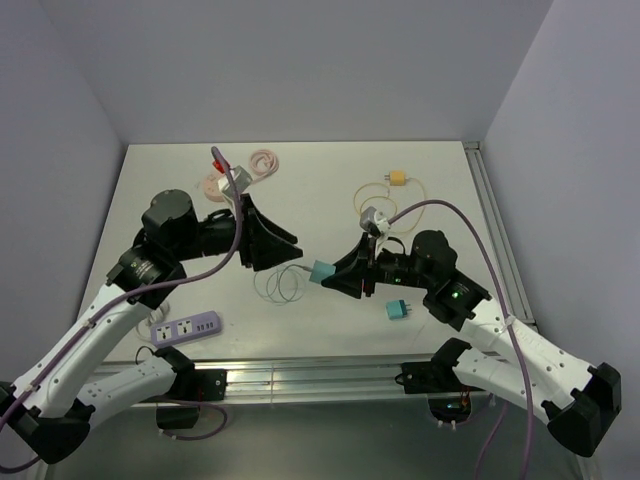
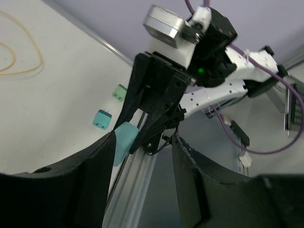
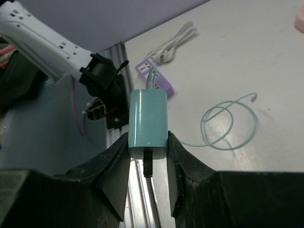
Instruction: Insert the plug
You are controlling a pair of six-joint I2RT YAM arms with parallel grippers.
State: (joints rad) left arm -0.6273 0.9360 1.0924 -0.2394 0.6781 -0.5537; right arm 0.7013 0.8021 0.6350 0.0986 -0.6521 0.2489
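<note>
My right gripper (image 3: 148, 142) is shut on a teal plug (image 3: 148, 124), held off the table with a dark prong pointing back at the camera. Its thin teal cable (image 3: 229, 127) lies looped on the table. In the top view this plug (image 1: 322, 271) hangs mid-table in the right gripper (image 1: 337, 276). The left gripper (image 1: 287, 245) faces it from the left, a short way off. In the left wrist view the left gripper (image 2: 145, 142) is open with nothing between its fingers, and the plug (image 2: 122, 142) shows just past the left fingertip. A purple power strip (image 1: 186, 329) lies near the front left edge.
A second teal plug (image 1: 399, 309) lies front right. At the back are a yellow plug (image 1: 399, 178) with its looped cable, a pink cable (image 1: 265, 160) and a pink piece (image 1: 210, 185). An aluminium rail (image 1: 300, 375) runs along the table's near edge.
</note>
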